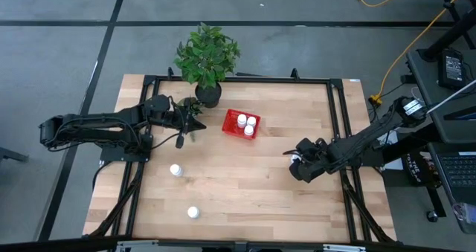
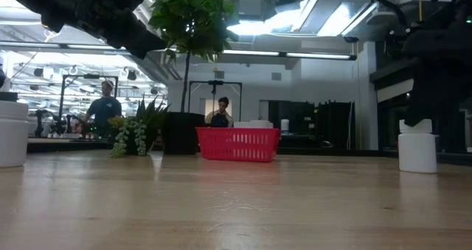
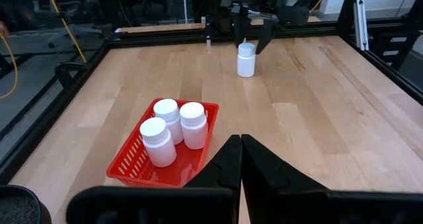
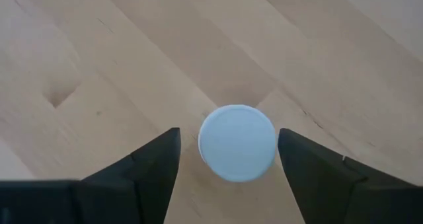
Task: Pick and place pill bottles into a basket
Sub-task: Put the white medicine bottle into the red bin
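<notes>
The red basket point(image 1: 232, 126) stands mid-table with three pill bottles point(image 3: 178, 121) upright inside. My right gripper point(image 1: 296, 161) is open, slanting down over a fourth pill bottle point(image 4: 236, 143) that stands upright on the table right of the basket. Its fingers stand on either side of the white cap, with a gap on each side. Two more pill bottles point(image 1: 176, 170) point(image 1: 193, 212) stand on the near left of the table. My left gripper point(image 3: 239, 148) is shut, held above the table left of the basket point(image 3: 129, 164), touching nothing.
A potted plant in a black pot point(image 1: 208, 94) stands at the far edge, just behind my left gripper and the basket. A black frame point(image 1: 338, 111) runs round the tabletop. People show in the room beyond the table in the low view.
</notes>
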